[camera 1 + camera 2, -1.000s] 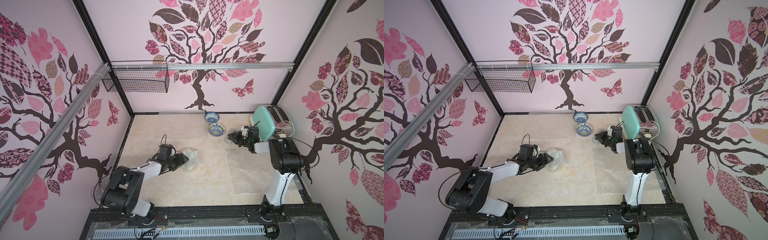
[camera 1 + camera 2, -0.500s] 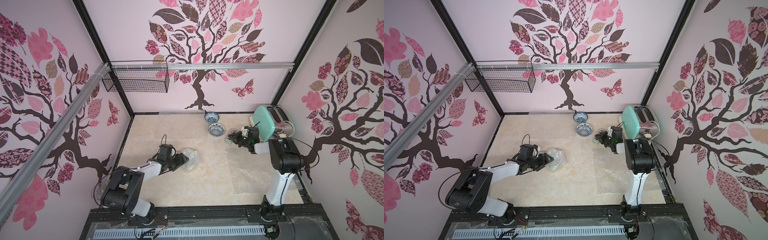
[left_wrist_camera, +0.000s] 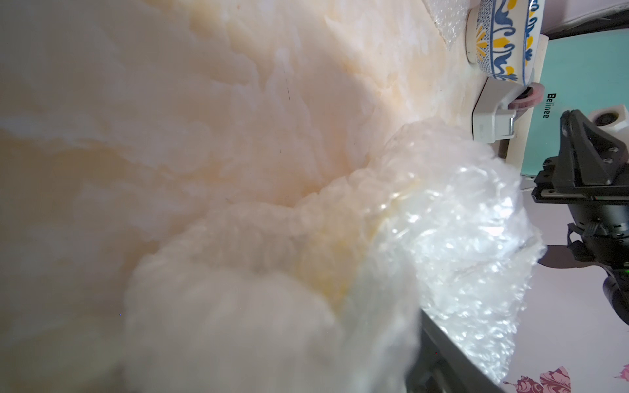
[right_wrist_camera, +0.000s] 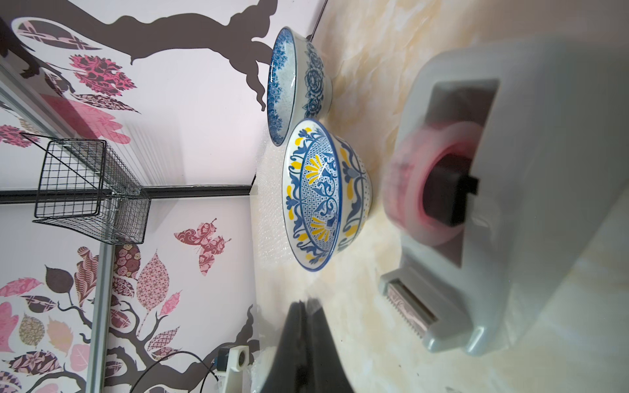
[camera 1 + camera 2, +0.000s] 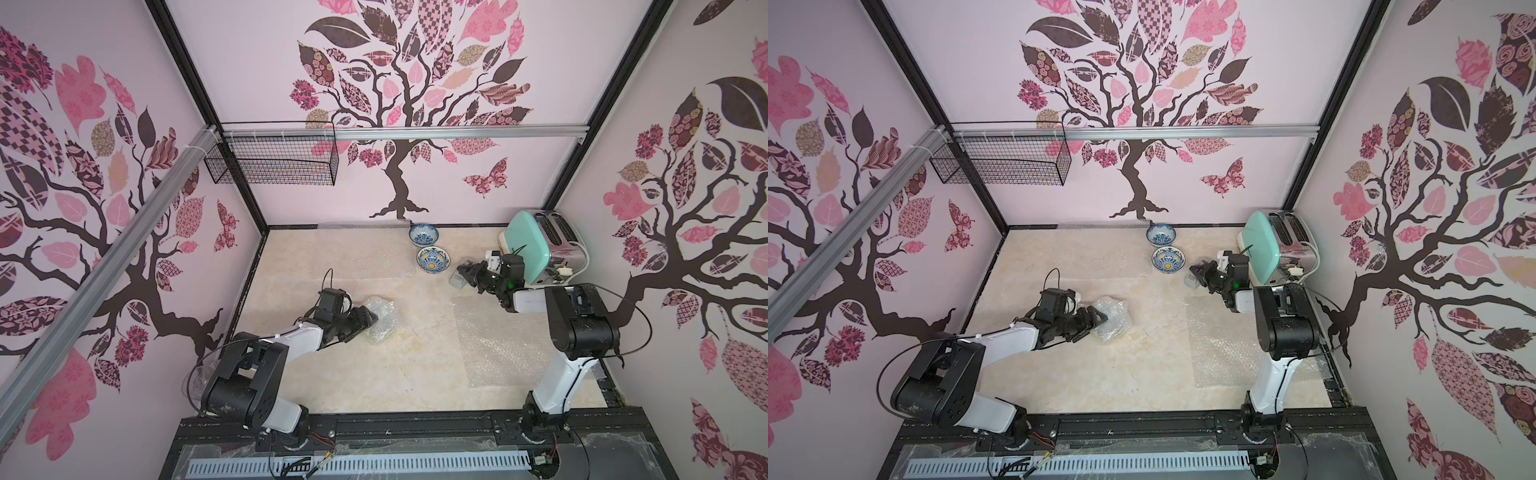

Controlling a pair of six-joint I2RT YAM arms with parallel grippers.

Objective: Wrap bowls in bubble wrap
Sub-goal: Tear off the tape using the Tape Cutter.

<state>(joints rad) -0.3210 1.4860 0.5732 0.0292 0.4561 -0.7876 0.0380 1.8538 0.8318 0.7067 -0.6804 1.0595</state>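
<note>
Little has moved in the last second: the left arm sits where it was, while the right gripper (image 4: 304, 308) has risen a little and pinched fully shut just beside the toothed cutter of the tape dispenser (image 4: 510, 163). This is probably a grab at the tape end, though no strip shows between its fingers. That would put the task at sealing the first bundle, with two more bowls to wrap. The left gripper (image 5: 368, 322) is spread wide around the wrapped bowl (image 5: 382, 318), which fills the space between its fingers in the left wrist view, a yellow tint showing through the plastic. The blue-and-white bowl (image 5: 423, 235) and the yellow-accented bowl (image 5: 433, 259) stand bare near the back wall, well apart from both grippers, and a flat bubble wrap sheet (image 5: 498, 336) lies unused by the right arm.
</note>
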